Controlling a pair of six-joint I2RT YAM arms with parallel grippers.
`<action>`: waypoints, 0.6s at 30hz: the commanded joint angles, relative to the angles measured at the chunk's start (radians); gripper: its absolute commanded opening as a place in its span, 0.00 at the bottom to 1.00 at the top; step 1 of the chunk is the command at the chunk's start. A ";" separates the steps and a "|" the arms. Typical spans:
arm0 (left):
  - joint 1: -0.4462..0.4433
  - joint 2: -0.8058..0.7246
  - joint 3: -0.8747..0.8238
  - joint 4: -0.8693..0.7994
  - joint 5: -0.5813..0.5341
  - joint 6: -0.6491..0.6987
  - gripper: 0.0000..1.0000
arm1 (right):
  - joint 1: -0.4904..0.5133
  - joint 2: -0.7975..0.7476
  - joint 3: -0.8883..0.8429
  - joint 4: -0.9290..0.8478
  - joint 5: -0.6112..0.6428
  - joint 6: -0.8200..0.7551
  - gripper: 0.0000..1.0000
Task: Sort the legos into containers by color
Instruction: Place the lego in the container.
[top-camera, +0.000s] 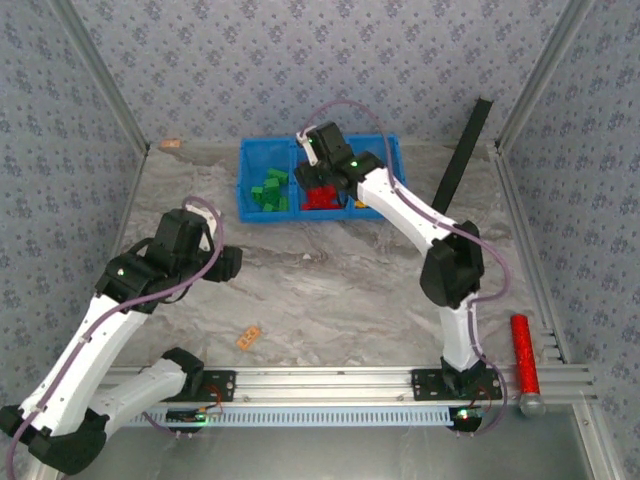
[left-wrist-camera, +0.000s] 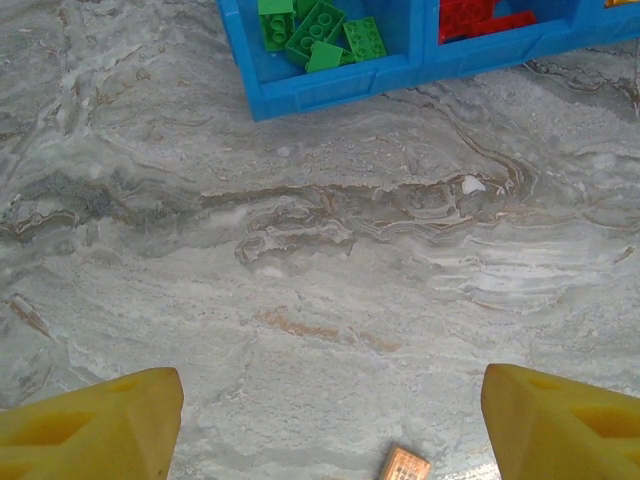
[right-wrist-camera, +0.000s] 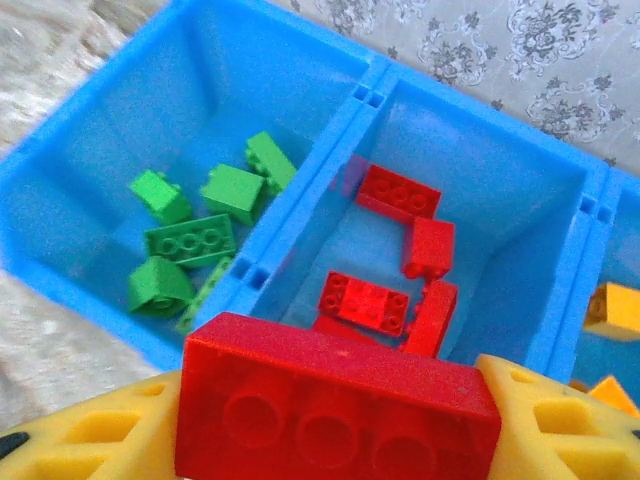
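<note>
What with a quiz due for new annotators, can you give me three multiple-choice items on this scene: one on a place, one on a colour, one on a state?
1. Where is the right hand?
A) above the blue bin's middle compartment
B) beside the red cylinder
C) over the peach piece

2. What colour is the brick it holds?
A) green
B) orange
C) red

3. How is the left hand?
A) shut on a brick
B) open, holding nothing
C) shut, empty

Answers:
1 A: the red bricks in that compartment lie right below its fingers.
2 C: the brick clamped between the yellow fingers is red.
3 B: its fingers stand far apart, with bare table between them.
</note>
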 joint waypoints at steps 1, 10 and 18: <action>0.003 -0.024 0.064 -0.051 -0.022 0.019 0.78 | -0.020 0.118 0.088 -0.038 0.020 -0.120 0.50; 0.003 -0.072 0.070 -0.128 -0.024 0.003 0.79 | -0.076 0.315 0.262 -0.034 -0.048 -0.028 0.51; 0.003 -0.071 0.057 -0.121 0.008 -0.018 0.79 | -0.107 0.402 0.340 -0.067 -0.042 -0.047 0.51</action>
